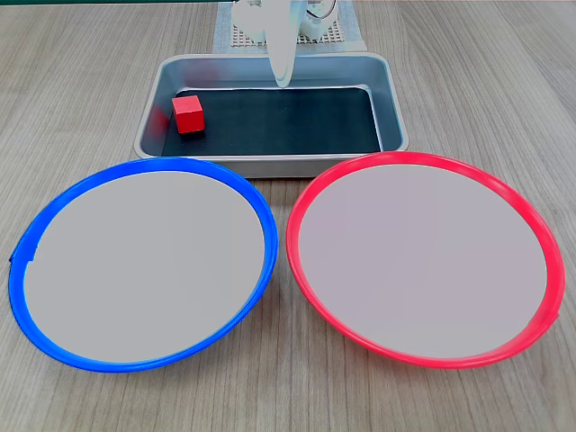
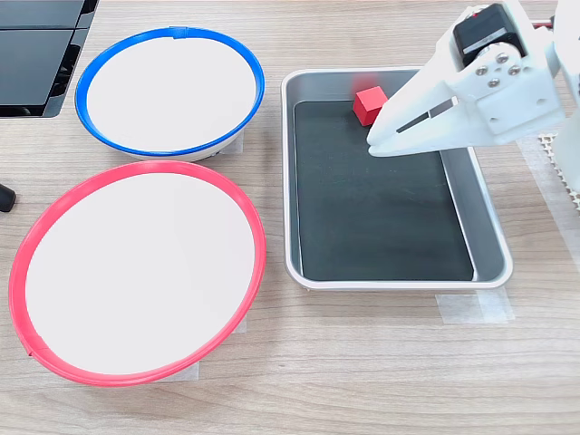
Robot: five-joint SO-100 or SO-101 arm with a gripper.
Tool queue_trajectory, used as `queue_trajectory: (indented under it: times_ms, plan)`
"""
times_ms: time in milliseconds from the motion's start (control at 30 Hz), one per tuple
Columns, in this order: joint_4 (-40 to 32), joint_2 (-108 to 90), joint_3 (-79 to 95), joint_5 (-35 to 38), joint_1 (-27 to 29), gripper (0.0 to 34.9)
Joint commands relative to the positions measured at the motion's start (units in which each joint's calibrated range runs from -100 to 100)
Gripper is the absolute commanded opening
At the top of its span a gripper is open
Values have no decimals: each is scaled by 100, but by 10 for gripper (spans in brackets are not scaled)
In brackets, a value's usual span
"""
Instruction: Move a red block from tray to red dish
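Note:
The small red block (image 1: 188, 114) (image 2: 369, 103) lies in a corner of the silver tray (image 1: 270, 166) (image 2: 399, 282), on its black bottom. It sits at the tray's left end in the first exterior view and at its far end in the second exterior view. My white gripper (image 1: 284, 83) (image 2: 372, 145) hangs over the tray with its jaws together and nothing held. Its tip is a little way from the block, not touching it. The red-rimmed dish (image 1: 423, 261) (image 2: 136, 272) stands bare in front of the tray.
A blue-rimmed dish (image 1: 144, 261) (image 2: 170, 86) of the same size sits beside the red one. A dark flat object (image 2: 36, 54) lies at the second exterior view's top left. The arm's base on a white mesh mat (image 1: 236, 36) stands behind the tray.

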Motion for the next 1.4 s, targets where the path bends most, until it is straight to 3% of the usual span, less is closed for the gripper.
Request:
queue_trajectory:
  times_ms: [0, 600, 833, 1033, 1267, 1367]
  plan:
    - [11, -26, 0, -24, 8, 3]
    - [176, 409, -282, 39, -114, 2]
    - [1233, 3130, -3013, 1724, 921, 1]
    - [1596, 5313, -4533, 3038, 1580, 3]
    - [1596, 6738, -5335, 3766, 2079, 69]
    - [1530, 7113, -5480, 3966, 2324, 129]
